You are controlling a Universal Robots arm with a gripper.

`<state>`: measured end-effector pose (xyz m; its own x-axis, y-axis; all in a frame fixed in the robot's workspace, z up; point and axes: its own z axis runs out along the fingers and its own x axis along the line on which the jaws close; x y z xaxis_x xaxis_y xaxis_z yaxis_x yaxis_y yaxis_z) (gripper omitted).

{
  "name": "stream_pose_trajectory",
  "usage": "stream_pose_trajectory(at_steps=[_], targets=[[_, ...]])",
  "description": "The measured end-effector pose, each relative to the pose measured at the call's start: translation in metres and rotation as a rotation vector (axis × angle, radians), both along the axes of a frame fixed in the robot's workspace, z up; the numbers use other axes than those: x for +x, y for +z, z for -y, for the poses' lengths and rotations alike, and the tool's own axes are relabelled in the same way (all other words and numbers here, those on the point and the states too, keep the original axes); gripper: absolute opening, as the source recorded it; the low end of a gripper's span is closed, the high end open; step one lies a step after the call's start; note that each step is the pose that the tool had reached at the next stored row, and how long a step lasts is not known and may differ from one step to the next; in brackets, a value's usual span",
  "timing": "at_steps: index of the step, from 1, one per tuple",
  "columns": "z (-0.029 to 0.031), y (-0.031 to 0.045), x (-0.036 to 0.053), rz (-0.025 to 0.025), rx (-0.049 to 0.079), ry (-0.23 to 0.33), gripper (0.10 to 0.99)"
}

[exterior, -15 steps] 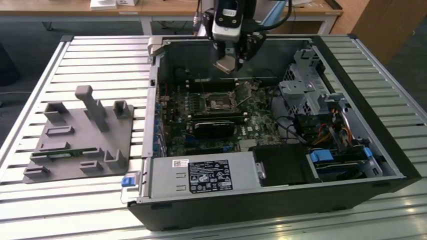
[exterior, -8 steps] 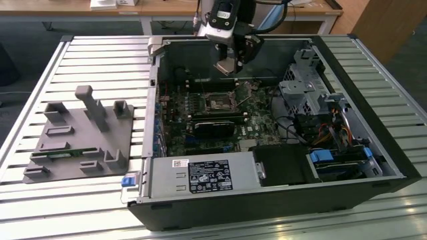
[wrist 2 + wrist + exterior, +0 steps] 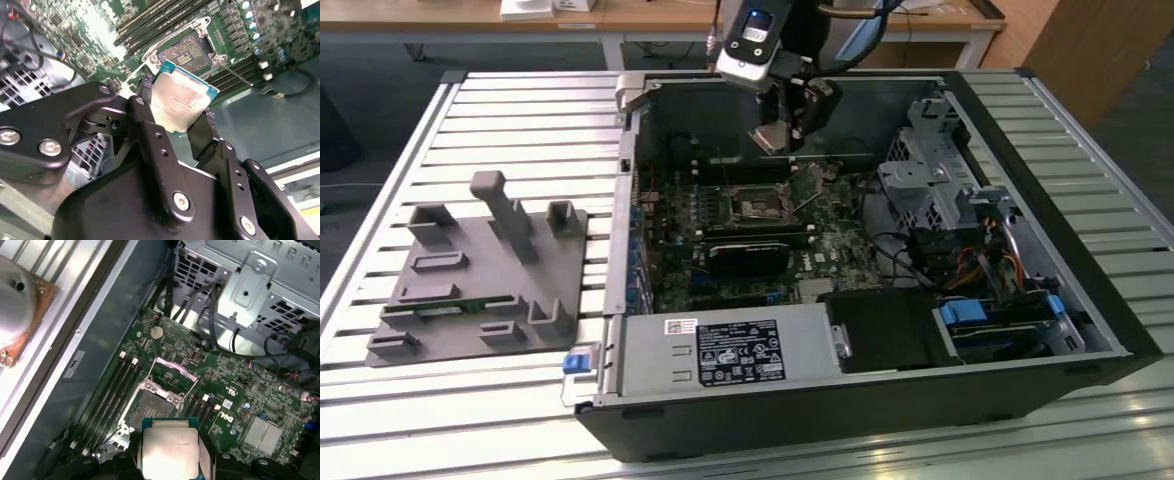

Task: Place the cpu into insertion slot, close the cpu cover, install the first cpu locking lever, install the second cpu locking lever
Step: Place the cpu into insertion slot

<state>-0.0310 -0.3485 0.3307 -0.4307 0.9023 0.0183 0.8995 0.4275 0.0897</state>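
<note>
Exterior view, upper middle: the black two-finger gripper (image 3: 778, 135) hangs over the open black computer case (image 3: 854, 410). Second wrist view: it clamps the flat silvery square cpu (image 3: 182, 97), clear of the dark silver-rimmed insertion slot (image 3: 191, 50). First wrist view: the thin silver-frame cpu cover (image 3: 173, 365) stands raised.

Open space above insertion slot (image 3: 192, 52)

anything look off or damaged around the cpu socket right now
Nothing stands out. The gripper grips the cpu by its edges above the board, close to the insertion slot, which is empty, with the cpu cover flipped up. No damage or loose parts are visible around it.
</note>
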Motion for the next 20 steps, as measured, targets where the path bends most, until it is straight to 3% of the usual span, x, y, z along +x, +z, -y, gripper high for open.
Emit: stream_pose_trajectory(at_steps=[10, 20], targets=[[-0.0001, -0.0083, -0.0001, -0.0001, 0.000, -0.162, 0.537], [-0.0001, -0.0183, -0.0004, 0.0002, -0.003, -0.236, 0.537]])
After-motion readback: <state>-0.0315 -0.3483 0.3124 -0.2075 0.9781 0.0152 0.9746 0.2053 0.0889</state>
